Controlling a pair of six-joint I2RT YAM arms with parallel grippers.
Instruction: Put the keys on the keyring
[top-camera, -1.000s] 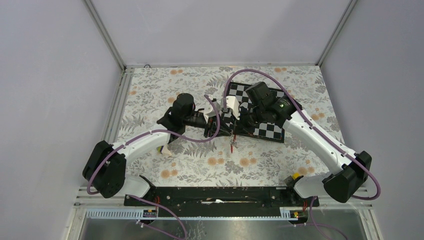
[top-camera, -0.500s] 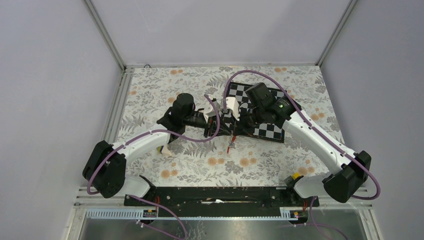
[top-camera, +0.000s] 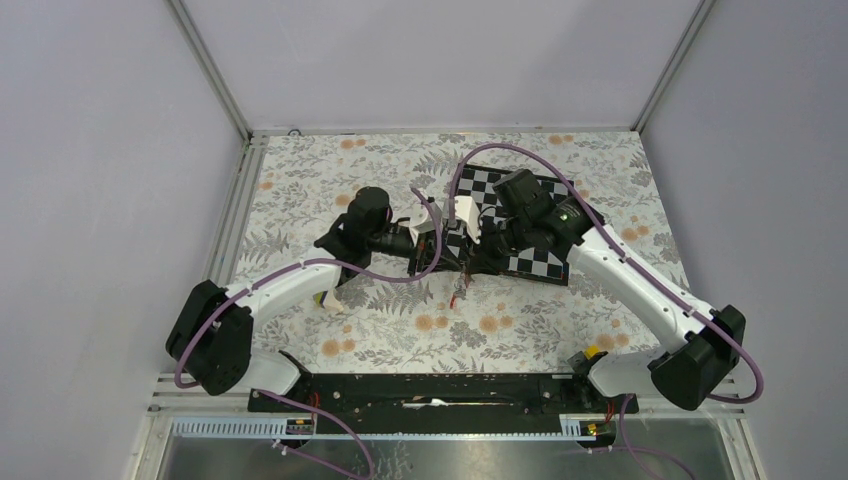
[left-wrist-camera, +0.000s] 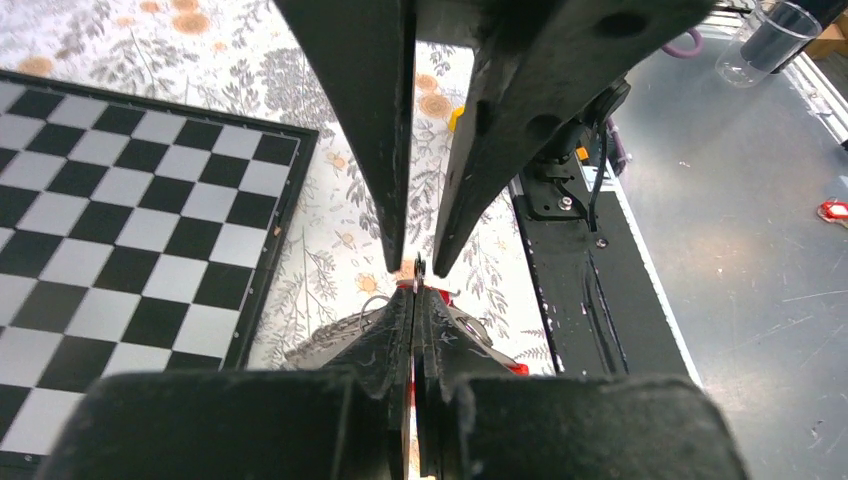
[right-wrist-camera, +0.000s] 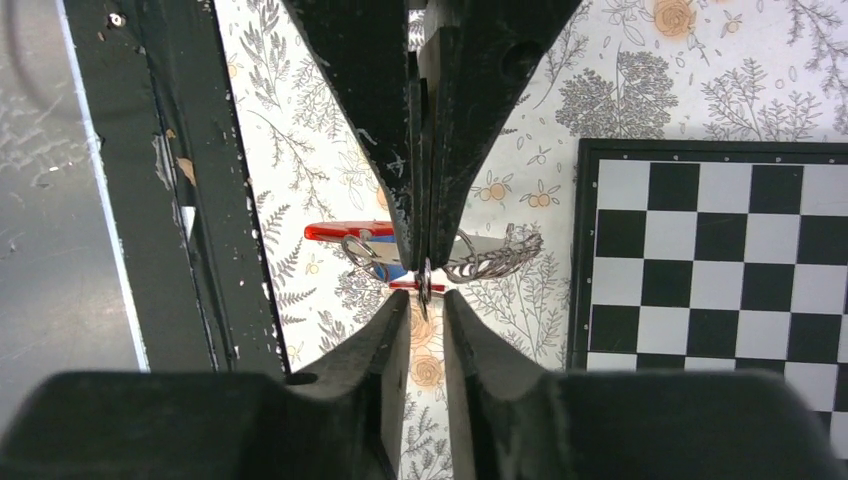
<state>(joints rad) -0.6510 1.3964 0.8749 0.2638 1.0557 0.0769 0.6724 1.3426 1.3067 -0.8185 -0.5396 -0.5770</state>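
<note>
Two keys (right-wrist-camera: 393, 270), one keyring (right-wrist-camera: 335, 232) — one chessboard (right-wrist-camera: 700, 260), one wedge block (top-camera: 328, 299)

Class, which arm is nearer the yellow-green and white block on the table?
Left. The left arm passes right beside the block; the right arm reaches over the chessboard, well away on the other side.

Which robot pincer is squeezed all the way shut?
The left pincer: its fingers press flat together, pinching a thin metal ring at their tips. The right pincer facing it shows a clear gap between its fingers.
</note>
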